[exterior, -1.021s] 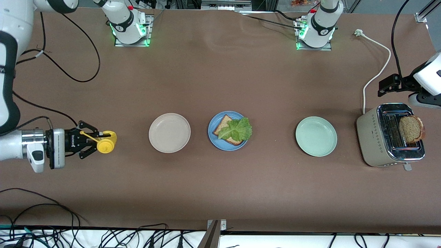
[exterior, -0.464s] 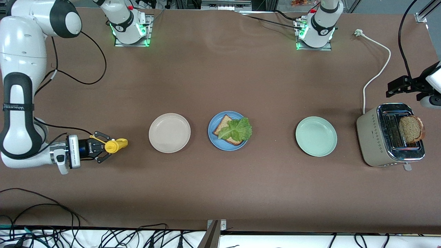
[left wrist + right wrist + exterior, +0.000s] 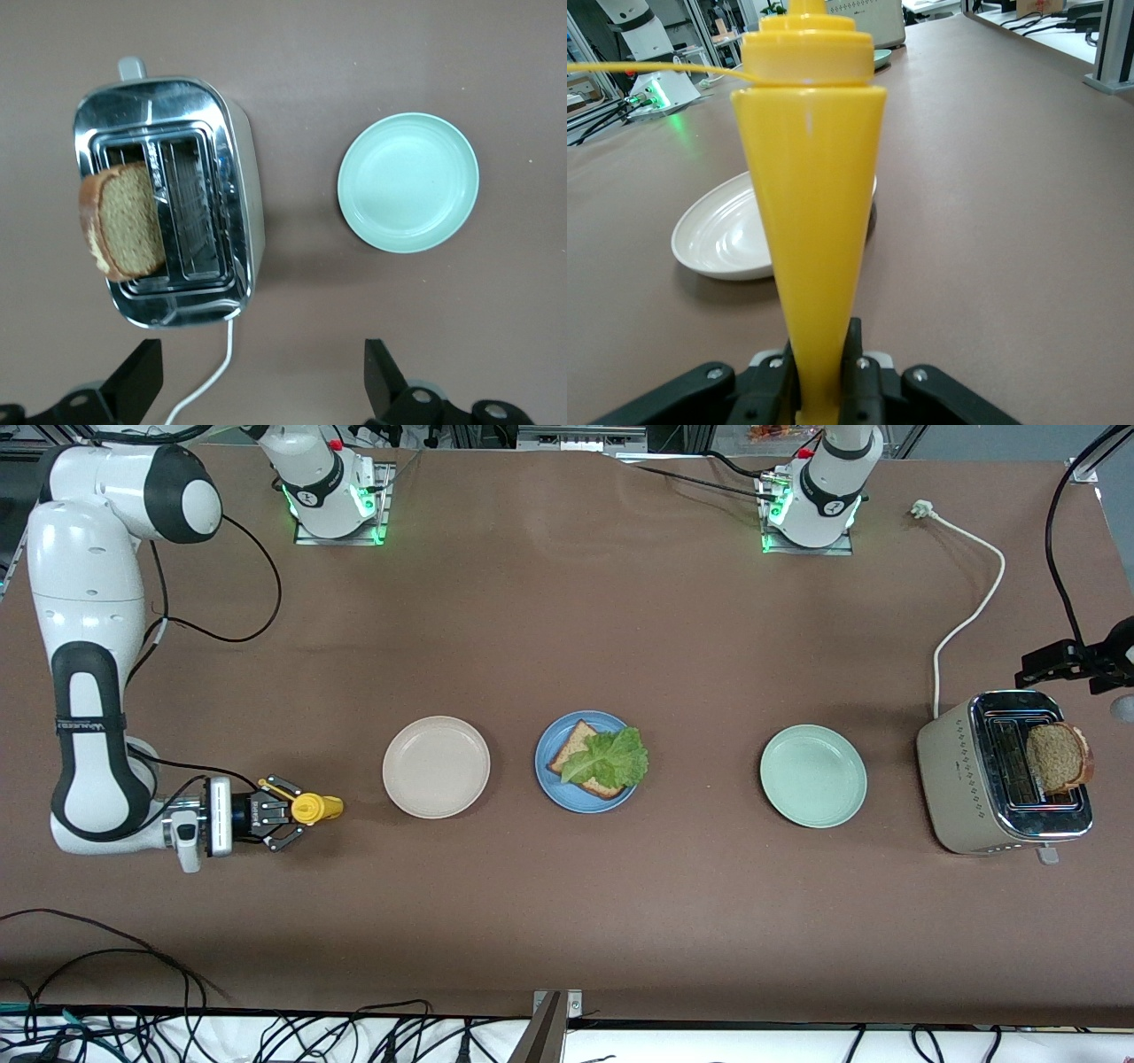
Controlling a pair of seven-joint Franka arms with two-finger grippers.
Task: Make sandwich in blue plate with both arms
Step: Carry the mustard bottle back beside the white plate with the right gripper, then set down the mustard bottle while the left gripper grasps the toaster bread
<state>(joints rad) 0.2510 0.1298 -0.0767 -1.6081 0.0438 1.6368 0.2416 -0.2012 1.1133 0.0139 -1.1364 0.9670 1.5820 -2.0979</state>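
Note:
The blue plate [image 3: 551, 783] holds one brown bread slice [image 3: 574, 746] with a green lettuce leaf [image 3: 611, 758] on top. A second bread slice [image 3: 1057, 757] stands in the toaster [image 3: 961, 779]; it also shows in the left wrist view [image 3: 122, 221]. My left gripper [image 3: 257, 390] is open and empty, high over the table beside the toaster, at the edge of the front view [image 3: 1067, 662]. My right gripper [image 3: 285, 811] is shut on a yellow squeeze bottle [image 3: 315, 808], held roughly upright low over the table, toward the right arm's end from the beige plate. In the right wrist view the bottle [image 3: 811, 221] fills the middle.
A beige-white plate [image 3: 436, 766] and a mint-green plate [image 3: 813, 776] flank the blue plate. The toaster's white cord [image 3: 970, 615] runs toward the left arm's base. Cables hang along the table edge nearest the front camera.
My right arm has swung in and lowered, carrying the yellow bottle closer to the beige plate. My left gripper has drifted toward the left arm's end of the table, partly out of the front view.

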